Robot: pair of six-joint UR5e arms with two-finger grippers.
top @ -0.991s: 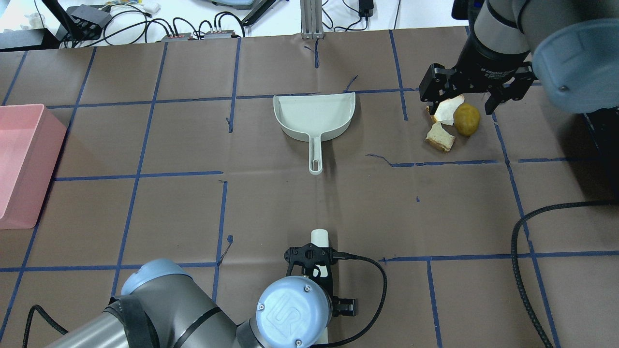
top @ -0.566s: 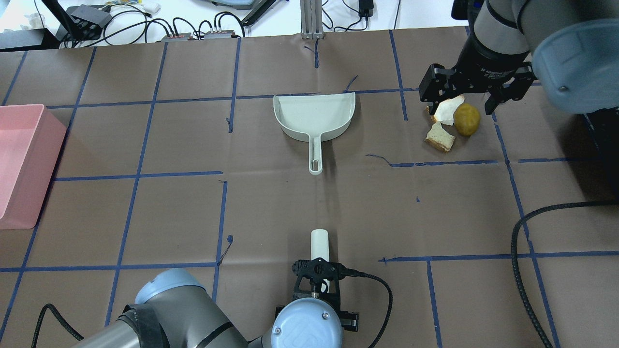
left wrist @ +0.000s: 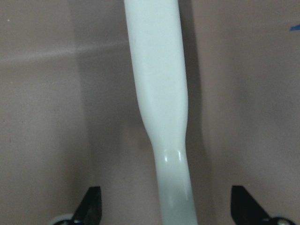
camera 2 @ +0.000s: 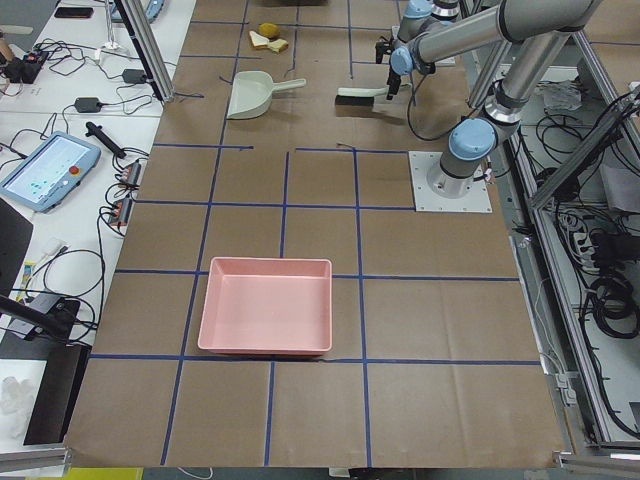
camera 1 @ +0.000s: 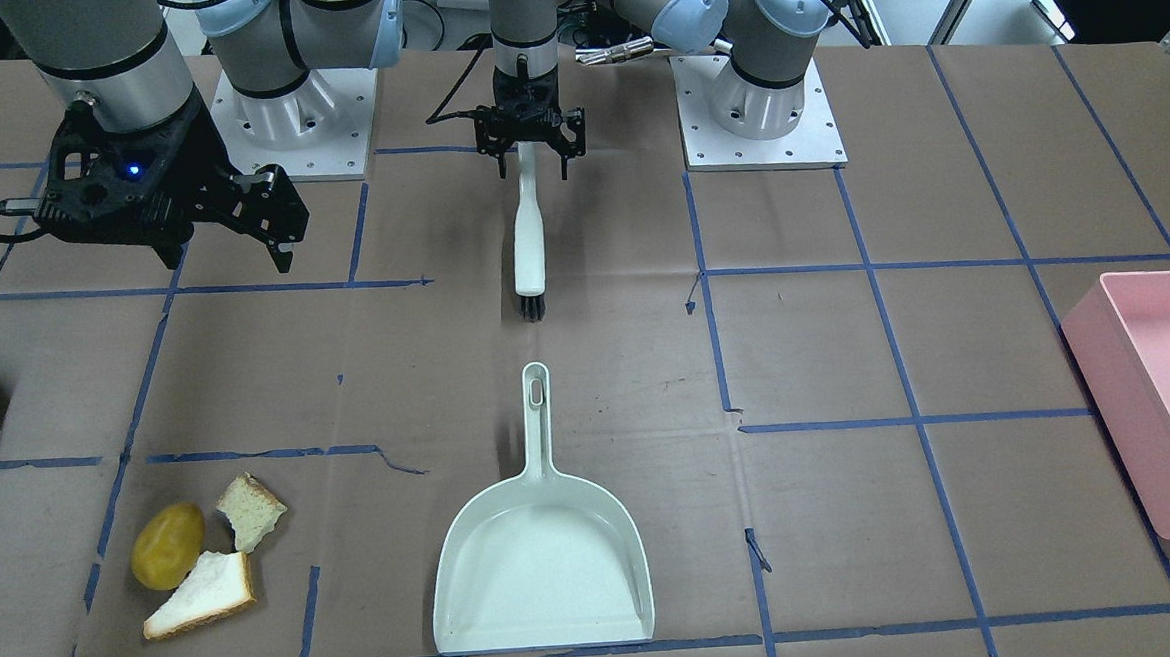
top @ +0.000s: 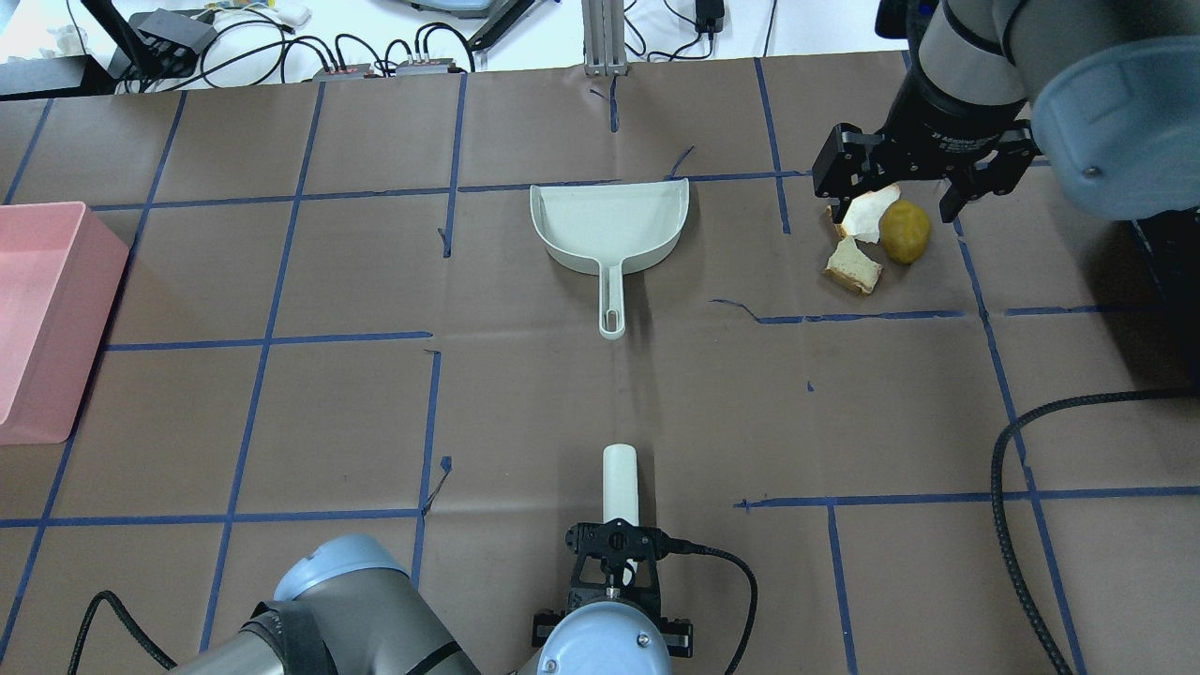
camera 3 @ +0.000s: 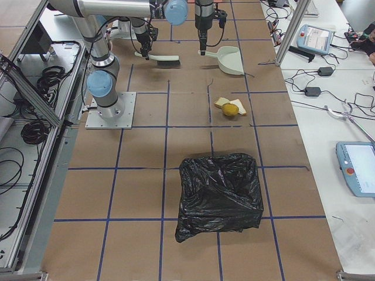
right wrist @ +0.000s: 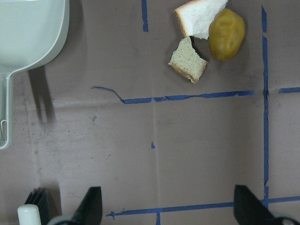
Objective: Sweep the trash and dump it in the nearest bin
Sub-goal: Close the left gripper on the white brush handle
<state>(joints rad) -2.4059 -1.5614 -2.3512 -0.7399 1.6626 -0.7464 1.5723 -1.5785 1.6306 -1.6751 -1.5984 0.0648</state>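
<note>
Facing the robot: smooth pale plastic dustpan [camera 1: 542,561] lower centre, handle pointing up at white brush [camera 1: 528,236] with dark bristles. Lower left, knobbly yellow lump [camera 1: 167,546] touching two torn, crusted bread pieces [camera 1: 201,594], ringed by bare brown paper surface [camera 1: 807,357]. Pink bin [camera 1: 1150,409] at right edge.

From overhead: left tool [top: 614,553] now lower in frame than a second ago, baring more brush handle; right tool [top: 897,202] unmoved, hanging over trash.

Left wrist: fingers [left wrist: 89,206] spread wide beside glossy handle, not touching.

Right wrist: equally wide, empty.

Right side: crumpled black bag bin [camera 3: 220,193] near, below trash.
</note>
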